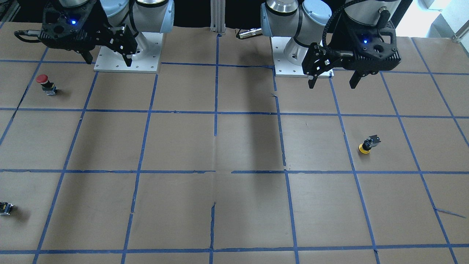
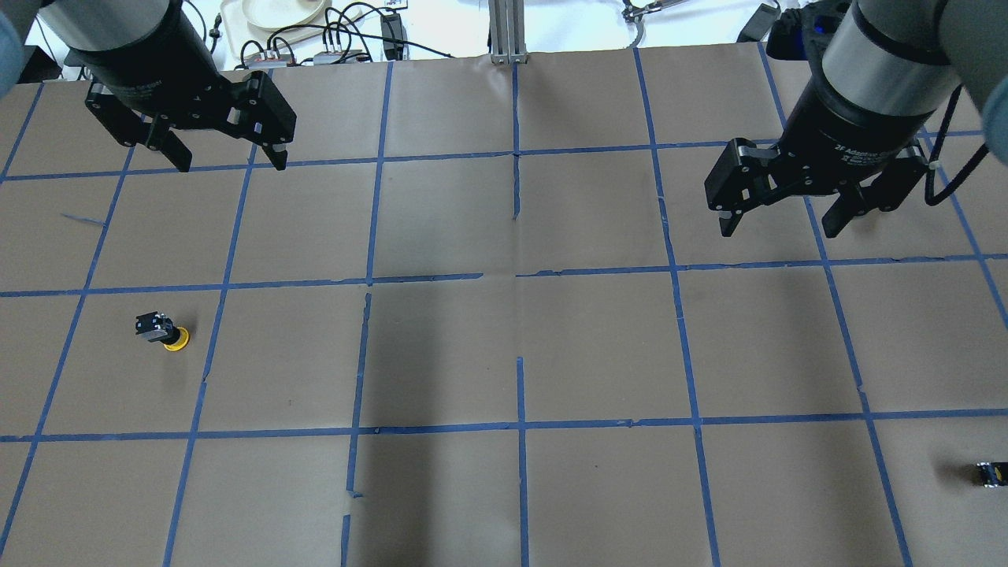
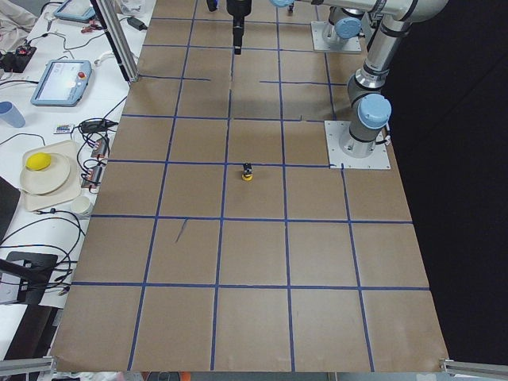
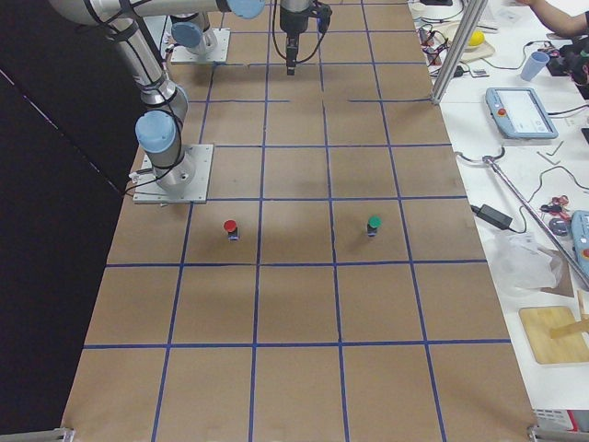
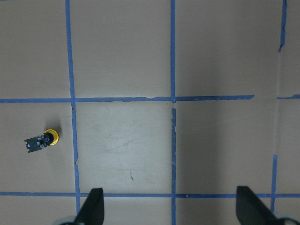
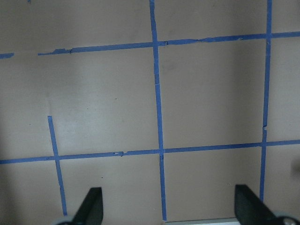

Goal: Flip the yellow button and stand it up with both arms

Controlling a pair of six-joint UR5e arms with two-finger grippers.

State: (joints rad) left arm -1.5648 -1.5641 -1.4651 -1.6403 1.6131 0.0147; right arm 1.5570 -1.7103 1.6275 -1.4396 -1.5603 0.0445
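Observation:
The yellow button (image 1: pixel 368 143) lies tipped over on the brown paper, with its yellow cap on the table and its grey-black base pointing sideways. It also shows in the overhead view (image 2: pixel 163 331), the exterior left view (image 3: pixel 248 172) and the left wrist view (image 5: pixel 42 139). My left gripper (image 2: pixel 232 164) hangs open and empty above the table, well away from the button; it also shows in the front view (image 1: pixel 332 86) and its own wrist view (image 5: pixel 171 206). My right gripper (image 2: pixel 778 231) is open and empty over the other half of the table (image 1: pixel 109 62) (image 6: pixel 168 208).
A red-capped button (image 1: pixel 45 83) stands near my right arm's base plate (image 1: pixel 146 55). A green-capped button (image 4: pixel 374 225) stands further out. Blue tape lines grid the paper.

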